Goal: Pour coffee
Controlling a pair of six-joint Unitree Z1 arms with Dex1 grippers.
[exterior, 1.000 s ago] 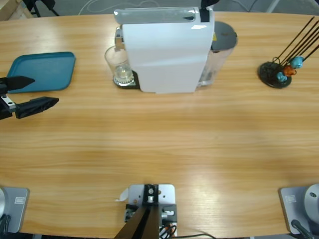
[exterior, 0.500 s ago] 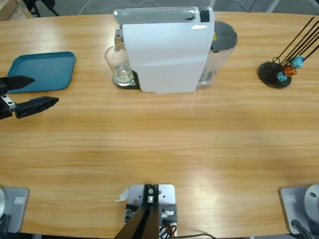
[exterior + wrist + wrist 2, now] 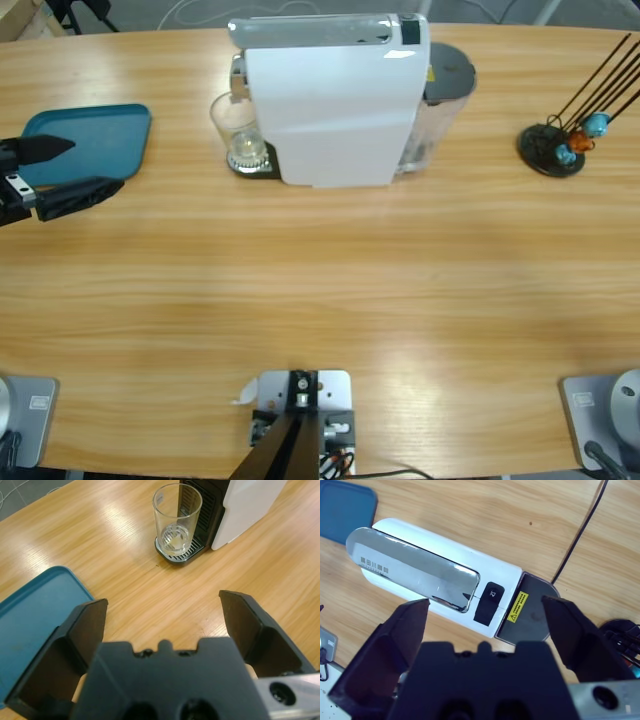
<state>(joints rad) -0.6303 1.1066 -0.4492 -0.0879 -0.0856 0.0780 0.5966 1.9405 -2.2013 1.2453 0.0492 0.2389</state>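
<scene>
Glass [image 3: 177, 519] (on drip tray [image 3: 186, 556]) holds shallow coffee [image 3: 174, 538].

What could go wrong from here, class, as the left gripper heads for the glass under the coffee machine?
1. The glass stands tight against the coffee machine, so the open left gripper may knock the machine or tip the glass.
2. The coffee could spill if the glass is lifted off the drip tray at a tilt.

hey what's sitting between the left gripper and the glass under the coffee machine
Nothing: in the left wrist view only bare wooden table lies between the open left gripper and the glass.
</scene>
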